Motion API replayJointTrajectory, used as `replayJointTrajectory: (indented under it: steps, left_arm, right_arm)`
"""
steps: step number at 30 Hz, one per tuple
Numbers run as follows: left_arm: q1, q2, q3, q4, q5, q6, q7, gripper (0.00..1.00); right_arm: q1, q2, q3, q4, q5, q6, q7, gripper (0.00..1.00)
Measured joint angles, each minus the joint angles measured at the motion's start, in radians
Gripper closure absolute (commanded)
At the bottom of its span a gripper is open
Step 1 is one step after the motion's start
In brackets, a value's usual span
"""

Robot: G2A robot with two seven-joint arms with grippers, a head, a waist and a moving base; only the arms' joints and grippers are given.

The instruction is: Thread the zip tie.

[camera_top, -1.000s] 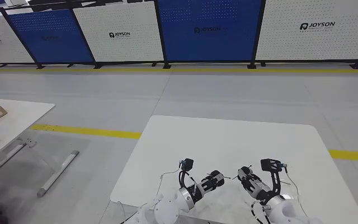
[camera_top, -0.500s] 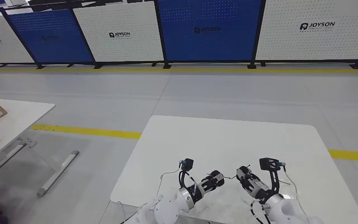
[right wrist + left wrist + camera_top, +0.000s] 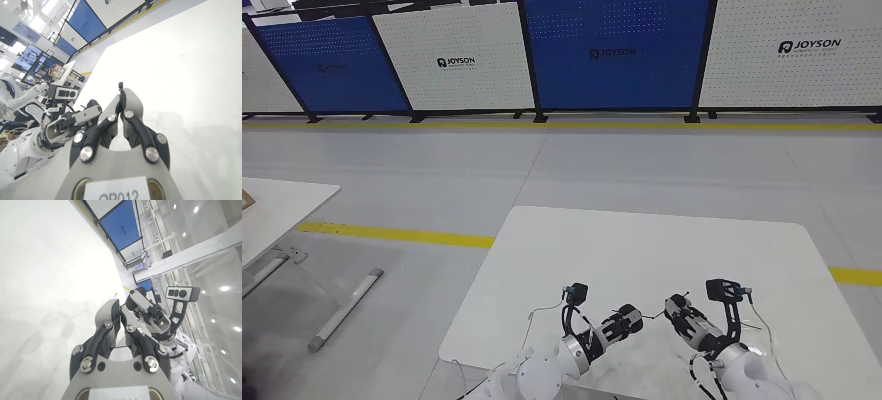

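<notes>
A thin black zip tie (image 3: 653, 315) spans the small gap between my two grippers over the near part of the white table (image 3: 642, 250). My left gripper (image 3: 634, 319) is shut on one end; the strand runs between its pads and its tip (image 3: 115, 294) pokes out past them. My right gripper (image 3: 672, 304) is shut on the other end, with the tie's small black head (image 3: 120, 85) sticking out beyond the fingertips. The grippers face each other, nearly tip to tip. The right gripper (image 3: 132, 295) shows just behind the left one's fingers (image 3: 107, 313).
The table's left edge (image 3: 474, 290) and near edge lie close to the arms. Blue and white partition panels (image 3: 612, 55) stand across the floor behind. Another white table (image 3: 272, 215) sits off to the left.
The right gripper has crept slightly toward the left gripper, narrowing the gap. The left arm has hardly moved.
</notes>
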Motion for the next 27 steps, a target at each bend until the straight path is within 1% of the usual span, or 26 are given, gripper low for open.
replayJointTrajectory:
  steps: [15, 27]
  left_arm:
    - [0.0, 0.0, 0.0, 0.0, 0.0, 0.0, 0.0, 1.0]
    - [0.0, 0.0, 0.0, 0.0, 0.0, 0.0, 0.0, 1.0]
  right_arm:
    - [-0.025, -0.003, 0.015, -0.02, -0.019, -0.015, 0.008, 1.0]
    - [-0.005, -0.011, 0.003, -0.004, -0.029, -0.007, 0.03, 1.0]
